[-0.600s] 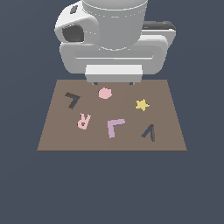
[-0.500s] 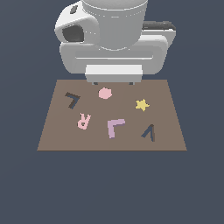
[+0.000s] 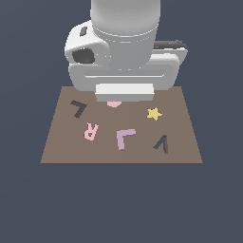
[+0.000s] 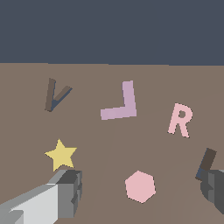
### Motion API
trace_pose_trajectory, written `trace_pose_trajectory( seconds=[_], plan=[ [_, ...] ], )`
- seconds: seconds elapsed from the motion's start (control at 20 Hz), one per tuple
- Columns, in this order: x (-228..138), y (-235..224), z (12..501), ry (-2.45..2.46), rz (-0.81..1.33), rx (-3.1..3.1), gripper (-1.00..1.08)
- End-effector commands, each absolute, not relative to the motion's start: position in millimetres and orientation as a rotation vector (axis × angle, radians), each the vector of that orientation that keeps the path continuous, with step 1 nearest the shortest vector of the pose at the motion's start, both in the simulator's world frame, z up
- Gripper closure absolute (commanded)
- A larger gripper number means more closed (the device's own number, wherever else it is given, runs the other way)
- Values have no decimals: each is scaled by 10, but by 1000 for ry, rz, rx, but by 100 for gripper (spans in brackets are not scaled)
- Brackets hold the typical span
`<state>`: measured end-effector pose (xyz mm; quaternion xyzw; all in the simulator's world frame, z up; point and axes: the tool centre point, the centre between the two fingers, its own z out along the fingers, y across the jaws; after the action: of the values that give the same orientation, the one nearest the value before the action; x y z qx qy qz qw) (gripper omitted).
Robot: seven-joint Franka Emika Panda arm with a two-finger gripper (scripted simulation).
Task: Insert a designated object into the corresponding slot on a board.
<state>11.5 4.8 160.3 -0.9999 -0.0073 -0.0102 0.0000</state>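
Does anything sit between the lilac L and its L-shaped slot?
No: the pink R lies to one side of the line between the lilac L and the slot, seen in the exterior view.

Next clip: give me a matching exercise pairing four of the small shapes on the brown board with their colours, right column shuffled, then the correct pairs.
Column one:
1. flat L-shaped block
2. letter R piece
3. star piece
4. L-shaped recess

Column two:
A. yellow
B. dark grey
C. lilac
D. pink

All four lie on the brown square board.

Pairs: 1-C, 2-D, 3-A, 4-B
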Motion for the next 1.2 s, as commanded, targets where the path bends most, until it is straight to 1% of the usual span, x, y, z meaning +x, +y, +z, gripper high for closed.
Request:
trace_pose_trajectory(
  seconds=[0.0, 0.65, 1.15],
  plan=[
    [173, 56, 1496, -40, -28, -3141, -92],
    [623, 132, 755, -163, -8, -3137, -92],
    [772, 166, 526, -203, -1, -3135, -92]
  ],
)
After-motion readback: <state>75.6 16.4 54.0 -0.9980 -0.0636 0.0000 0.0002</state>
